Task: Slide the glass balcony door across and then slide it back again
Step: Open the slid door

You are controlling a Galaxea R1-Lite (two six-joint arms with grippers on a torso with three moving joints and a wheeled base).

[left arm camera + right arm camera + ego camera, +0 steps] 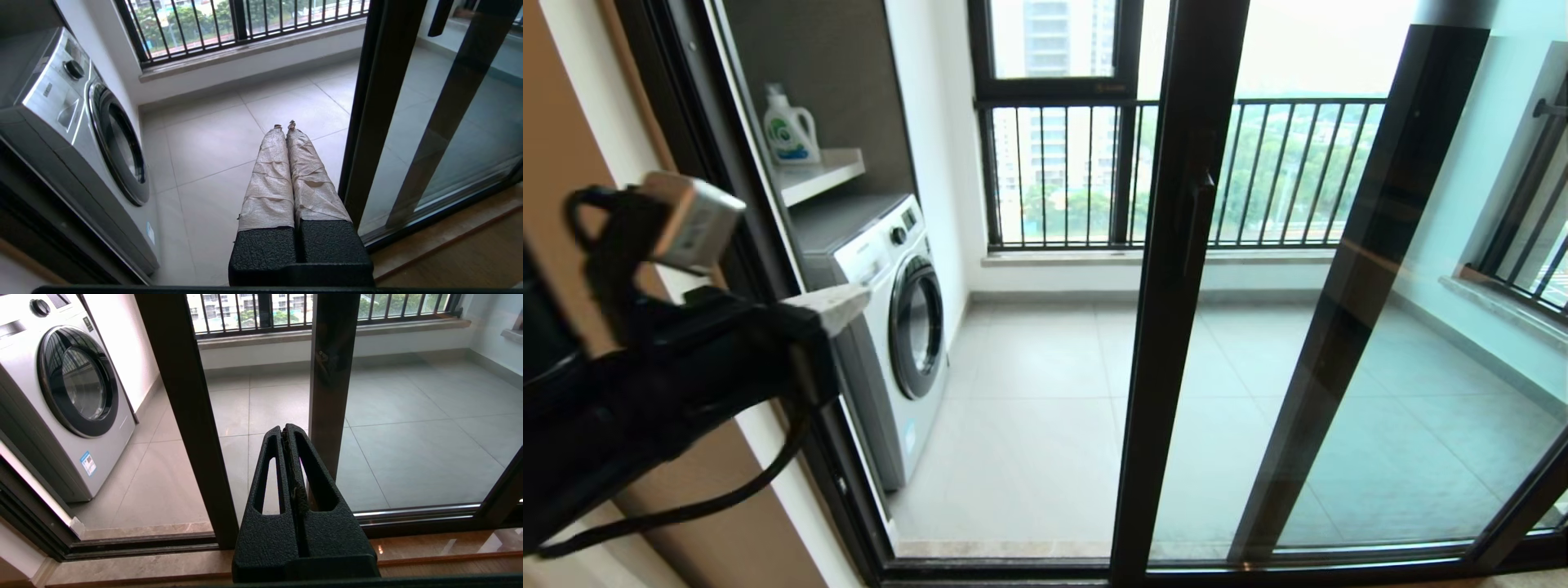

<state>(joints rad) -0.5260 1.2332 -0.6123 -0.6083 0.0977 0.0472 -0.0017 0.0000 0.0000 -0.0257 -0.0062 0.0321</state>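
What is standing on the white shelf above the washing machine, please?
On the white shelf stands one detergent bottle, white with a green and blue label. The shelf's near part is hidden behind the dark door frame, so anything there cannot be seen.

Tiled balcony floor (1045, 392) w/ washing machine (894, 327) on it

Tiled balcony floor (1029, 408), washing machine (894, 327), railed window (1094, 163), probably daylight
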